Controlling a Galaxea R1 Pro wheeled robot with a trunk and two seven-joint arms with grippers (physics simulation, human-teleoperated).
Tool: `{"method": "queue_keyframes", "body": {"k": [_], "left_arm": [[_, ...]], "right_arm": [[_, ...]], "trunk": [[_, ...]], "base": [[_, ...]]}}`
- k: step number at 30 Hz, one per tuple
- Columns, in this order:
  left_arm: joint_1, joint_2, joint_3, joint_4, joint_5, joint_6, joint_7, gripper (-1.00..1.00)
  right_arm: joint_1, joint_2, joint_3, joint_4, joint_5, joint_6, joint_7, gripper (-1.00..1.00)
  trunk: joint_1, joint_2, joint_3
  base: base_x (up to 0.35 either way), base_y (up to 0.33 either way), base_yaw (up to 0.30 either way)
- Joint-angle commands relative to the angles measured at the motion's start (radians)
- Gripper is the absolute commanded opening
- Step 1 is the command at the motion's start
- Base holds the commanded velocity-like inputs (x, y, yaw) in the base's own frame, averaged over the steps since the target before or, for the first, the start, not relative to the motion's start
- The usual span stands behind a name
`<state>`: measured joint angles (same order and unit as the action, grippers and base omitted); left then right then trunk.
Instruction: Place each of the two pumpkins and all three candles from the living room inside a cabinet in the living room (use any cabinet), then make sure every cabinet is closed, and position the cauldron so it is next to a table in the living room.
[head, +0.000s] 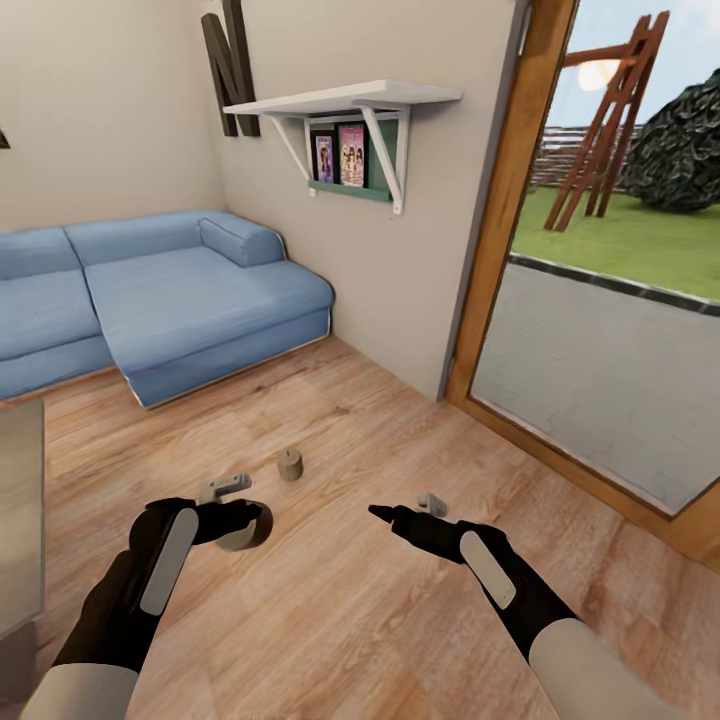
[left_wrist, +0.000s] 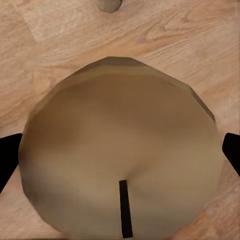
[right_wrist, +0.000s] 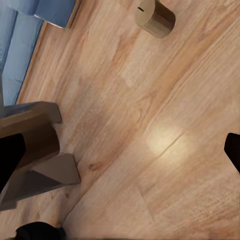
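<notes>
A blue sofa (head: 170, 290) is lining the wall ahead, and a glass door (head: 610, 300) is standing to the right. Open wood floor (head: 360, 620) is lying between them. A tan candle (head: 290, 464) is standing upright on it. The left gripper (head: 243, 522) is clasping another candle (left_wrist: 120, 155); the right gripper (head: 385, 515) is hanging spread, empty.

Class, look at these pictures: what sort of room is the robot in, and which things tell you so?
Most likely a living room: a blue corner sofa, a wall shelf holding picture frames, wooden floor, and a glass door onto a garden.
</notes>
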<state>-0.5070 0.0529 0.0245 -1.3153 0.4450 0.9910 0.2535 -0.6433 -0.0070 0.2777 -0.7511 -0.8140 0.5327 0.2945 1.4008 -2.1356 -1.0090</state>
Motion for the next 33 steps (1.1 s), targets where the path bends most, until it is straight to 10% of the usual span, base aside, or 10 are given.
{"method": "queue_keyframes", "body": {"k": [1,33], "left_arm": [[-0.001,0.0,0.0,-0.001,0.012,0.003,0.009,-1.0],[-0.001,-0.002,-0.011,0.001,0.004,0.001,0.017,-1.0]], "right_arm": [[-0.001,-0.001,0.002,-0.001,-0.002,0.003,0.001,1.0],[0.0,-0.001,0.002,-0.002,-0.002,0.0,0.002,1.0]], "trunk": [[0.0,0.0,-0.001],[0.0,0.0,-0.001]], "base": [[0.0,0.0,0.29],[0.182,-0.091,0.083]]}}
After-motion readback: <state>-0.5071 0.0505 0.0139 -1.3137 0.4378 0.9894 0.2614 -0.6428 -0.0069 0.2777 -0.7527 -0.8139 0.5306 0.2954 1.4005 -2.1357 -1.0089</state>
